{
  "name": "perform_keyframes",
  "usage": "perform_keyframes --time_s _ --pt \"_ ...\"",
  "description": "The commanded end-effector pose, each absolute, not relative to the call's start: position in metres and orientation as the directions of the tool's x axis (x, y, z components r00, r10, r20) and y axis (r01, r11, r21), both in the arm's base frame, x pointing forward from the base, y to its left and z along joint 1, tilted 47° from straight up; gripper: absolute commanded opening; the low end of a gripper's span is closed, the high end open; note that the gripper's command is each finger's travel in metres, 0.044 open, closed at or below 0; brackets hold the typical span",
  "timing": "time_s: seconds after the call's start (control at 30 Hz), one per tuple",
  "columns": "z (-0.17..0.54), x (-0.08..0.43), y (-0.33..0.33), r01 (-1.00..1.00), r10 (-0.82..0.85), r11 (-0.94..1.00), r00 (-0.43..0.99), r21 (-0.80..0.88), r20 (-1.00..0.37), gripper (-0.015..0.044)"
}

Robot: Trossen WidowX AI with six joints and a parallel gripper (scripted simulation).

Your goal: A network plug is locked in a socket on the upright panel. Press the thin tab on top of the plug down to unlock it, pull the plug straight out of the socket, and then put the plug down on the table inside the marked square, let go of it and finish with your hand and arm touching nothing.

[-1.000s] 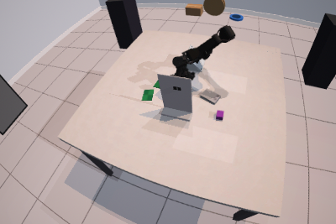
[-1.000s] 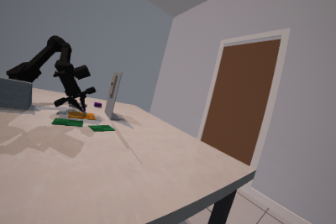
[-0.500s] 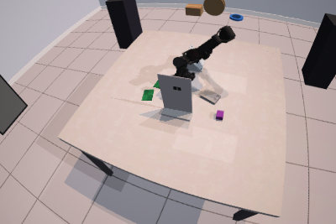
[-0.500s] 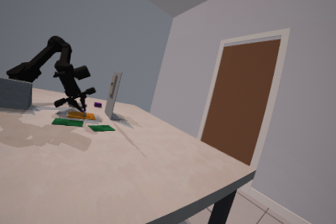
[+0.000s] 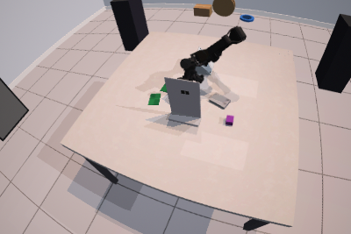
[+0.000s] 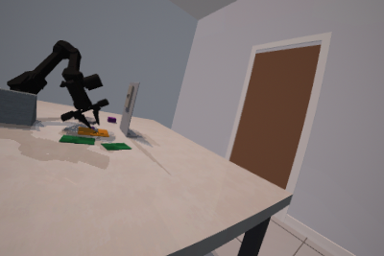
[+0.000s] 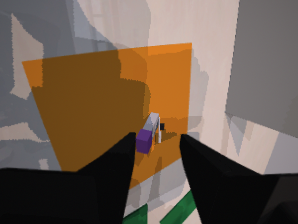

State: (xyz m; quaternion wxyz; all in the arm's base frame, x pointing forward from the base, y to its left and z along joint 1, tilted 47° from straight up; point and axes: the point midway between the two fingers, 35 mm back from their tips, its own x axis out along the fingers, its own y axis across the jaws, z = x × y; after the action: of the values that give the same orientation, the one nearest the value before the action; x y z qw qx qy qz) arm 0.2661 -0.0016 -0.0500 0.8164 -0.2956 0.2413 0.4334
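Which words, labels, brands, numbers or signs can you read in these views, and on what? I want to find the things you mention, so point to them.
None readable anywhere.
Upright panel (image 5: 186,104) (image 6: 131,112): dark openings, no lettering made out.
Plug (image 7: 144,141): purple and pale parts, no marking seen.
Orange square (image 7: 90,100): plain colour, no text.
Gray flat block (image 5: 219,101): too small to tell.

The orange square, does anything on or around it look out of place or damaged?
Nothing looks damaged. The plug lies toward one edge of the orange square, off centre, which is slightly untidy.
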Motion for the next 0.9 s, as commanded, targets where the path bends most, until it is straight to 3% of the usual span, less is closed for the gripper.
perform_keyframes --time_s 0.0,0.87 --pt "-0.046 0.265 -0.005 -0.849 0.567 0.448 0.511 -0.279 -0.646 0.0156" --pt "-0.029 0.258 -0.025 -0.85 0.562 0.449 0.51 -0.277 -0.652 0.0156"
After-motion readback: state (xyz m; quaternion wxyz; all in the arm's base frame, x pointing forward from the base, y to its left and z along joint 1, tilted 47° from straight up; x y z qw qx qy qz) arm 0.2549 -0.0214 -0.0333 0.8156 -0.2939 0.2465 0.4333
